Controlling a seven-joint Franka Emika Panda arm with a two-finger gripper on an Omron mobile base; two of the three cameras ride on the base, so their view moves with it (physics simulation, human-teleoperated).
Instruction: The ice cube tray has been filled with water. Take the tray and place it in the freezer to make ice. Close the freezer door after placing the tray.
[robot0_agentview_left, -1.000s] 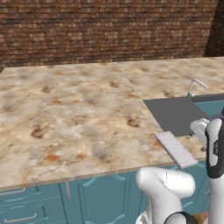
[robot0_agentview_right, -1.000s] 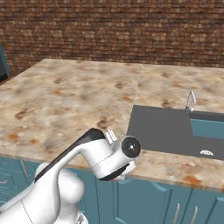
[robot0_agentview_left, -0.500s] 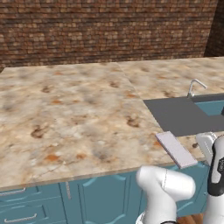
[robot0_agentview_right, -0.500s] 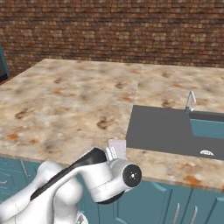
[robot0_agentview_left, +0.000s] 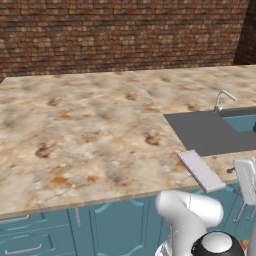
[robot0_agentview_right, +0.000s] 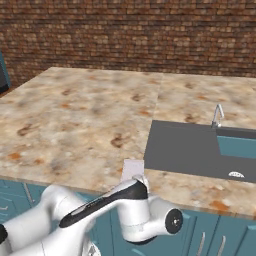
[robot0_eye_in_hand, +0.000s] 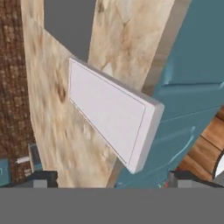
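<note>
Glossy white arm (robot0_agentview_right: 75, 220), seemingly black joints

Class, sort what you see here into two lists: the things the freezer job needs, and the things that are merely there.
Needed for the job:
- the thin flat pale lavender-white ice cube tray, overhanging the counter's front edge
- the robot's two-finger pincer, facing the tray

Merely there:
- the speckled beige stone counter
- the dark grey sink with its silver tap
- the teal cabinet fronts
- the brick wall

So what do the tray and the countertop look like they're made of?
Tray: probably plastic or silicone; smooth, matte, uniform pale lavender-white with no grain. Countertop: looks like polished granite or marble; mottled beige with rust and grey flecks, though as a render it could be laminate.
</note>
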